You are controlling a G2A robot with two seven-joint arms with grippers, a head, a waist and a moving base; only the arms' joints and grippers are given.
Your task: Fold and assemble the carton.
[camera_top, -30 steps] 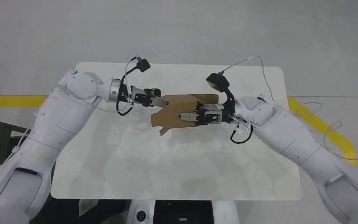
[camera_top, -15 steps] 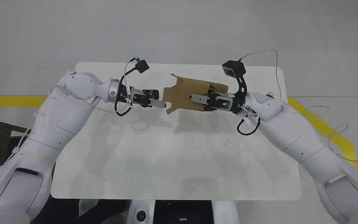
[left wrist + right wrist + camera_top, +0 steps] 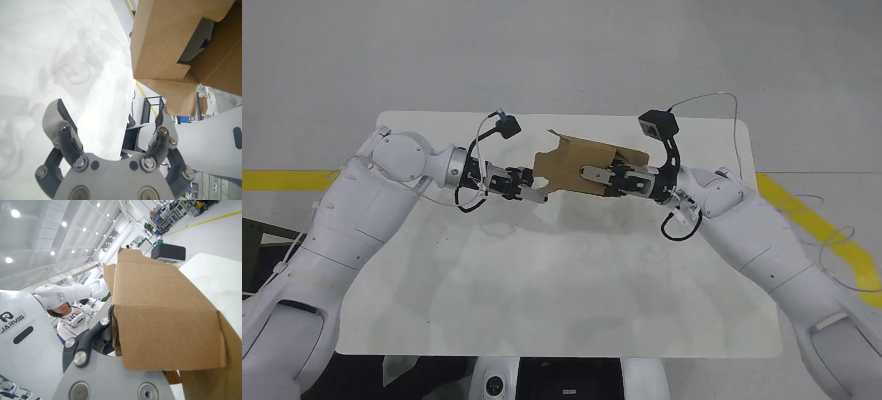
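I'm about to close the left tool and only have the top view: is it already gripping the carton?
Observer: No. In the left wrist view the left tool is open, with nothing between its fingers.
Operator: How near is the carton?
Observer: A hanging flap of it ends right beside one fingertip; I cannot tell whether they touch.
Operator: So what is holding it?
Observer: The right tool. The left wrist view looks into the carton's open end, and a dark part, apparently of that tool, shows inside it.
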